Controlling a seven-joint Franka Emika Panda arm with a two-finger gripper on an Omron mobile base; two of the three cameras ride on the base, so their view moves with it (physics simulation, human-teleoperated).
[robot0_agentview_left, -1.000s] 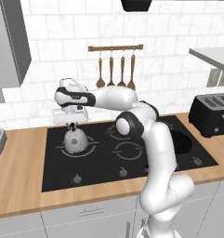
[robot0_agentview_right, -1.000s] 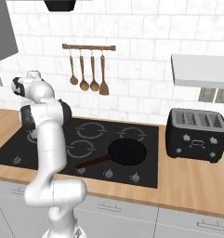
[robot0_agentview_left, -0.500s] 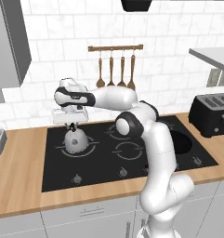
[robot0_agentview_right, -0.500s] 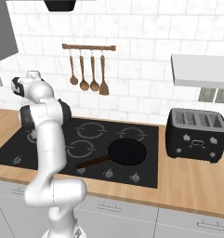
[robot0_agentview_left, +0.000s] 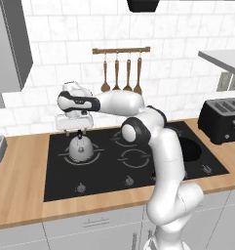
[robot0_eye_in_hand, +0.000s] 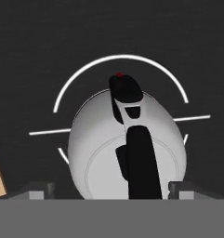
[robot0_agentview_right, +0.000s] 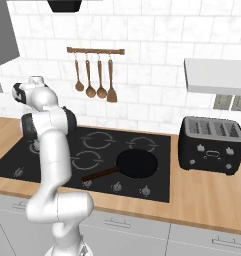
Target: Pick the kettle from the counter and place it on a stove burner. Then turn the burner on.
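**Kettle on rear-left burner, gripper spread above it**

Landmark for all positions: the black cooktop (robot0_agentview_left: pixel 138 168) set into the counter (robot0_agentview_left: pixel 21 190).

Kettle (robot0_agentview_left: pixel 80 148): sits upright on the stove burner (robot0_agentview_left: pixel 97 155) at the cooktop's rear-left corner, as the left base view shows it. In the hand view the kettle (robot0_eye_in_hand: pixel 127 148) lies inside the burner's broken white arcs (robot0_eye_in_hand: pixel 120 59), a little off centre, its black handle (robot0_eye_in_hand: pixel 141 165) running over the top of the dome.

Gripper (robot0_agentview_left: pixel 79 131): hangs directly over the kettle, close above the handle. The jaws stand wide apart; in the hand view the two fingertips (robot0_eye_in_hand: pixel 36 190) sit at either side of the kettle body with clear space between each tip and the handle. Nothing is gripped. From the left base view alone I cannot tell whether the fingers touch the kettle's top.

Other items relative to the cooktop:
- Frying pan (robot0_agentview_right: pixel 137 164) rests on the front-right zone, handle pointing toward the front edge.
- Knob row (robot0_agentview_right: pixel 114 187) runs along the front edge.
- Toaster (robot0_agentview_right: pixel 210 145) stands on the counter just beyond the right edge.
- Utensil rail (robot0_agentview_left: pixel 121 50) with wooden spoons hangs on the tiled wall behind the rear edge.
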